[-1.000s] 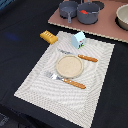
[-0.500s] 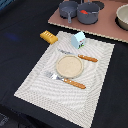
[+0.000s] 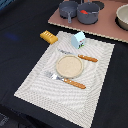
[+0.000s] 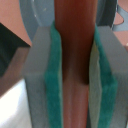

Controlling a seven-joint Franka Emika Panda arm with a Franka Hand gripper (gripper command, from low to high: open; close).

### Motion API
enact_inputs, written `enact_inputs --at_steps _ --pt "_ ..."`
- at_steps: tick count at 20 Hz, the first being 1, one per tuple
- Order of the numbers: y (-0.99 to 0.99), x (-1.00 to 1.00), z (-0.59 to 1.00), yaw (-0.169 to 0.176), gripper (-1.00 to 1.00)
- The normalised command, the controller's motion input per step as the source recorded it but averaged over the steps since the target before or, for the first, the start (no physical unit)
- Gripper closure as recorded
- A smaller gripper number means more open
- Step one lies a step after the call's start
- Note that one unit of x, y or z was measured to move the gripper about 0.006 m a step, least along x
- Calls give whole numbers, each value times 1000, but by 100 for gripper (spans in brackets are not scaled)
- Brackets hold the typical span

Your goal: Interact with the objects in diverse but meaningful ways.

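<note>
In the wrist view my gripper [image 4: 74,80] fills the frame. Its green pads [image 4: 52,85] press on both sides of a long brown sausage [image 4: 74,25] that runs between them. The arm does not show in the exterior view. There a yellow ridged bread piece [image 3: 48,36] lies at the placemat's far corner on the exterior view's left. Beside it a white-and-teal milk carton [image 3: 78,39] stands upright. Two grey pots [image 3: 68,8] sit at the back, and the nearer-right one holds a red tomato [image 3: 91,10].
A tan plate [image 3: 68,65] sits mid-placemat [image 3: 40,87] between an orange-handled knife [image 3: 86,58] and fork [image 3: 67,80]. The pots stand on a pinkish board [image 3: 107,30], with a bowl [image 3: 123,17] at the exterior view's right edge. A dark cloth surrounds the mat.
</note>
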Motion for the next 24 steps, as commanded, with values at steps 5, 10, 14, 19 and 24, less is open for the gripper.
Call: enact_inputs --at_steps 5,10,14,19,24 --pt "73 0 -302 0 100" --pt "42 0 -292 0 100" --pt "39 0 -304 0 100" --pt "10 0 -281 0 100" --pt "0 -54 -217 0 -100"
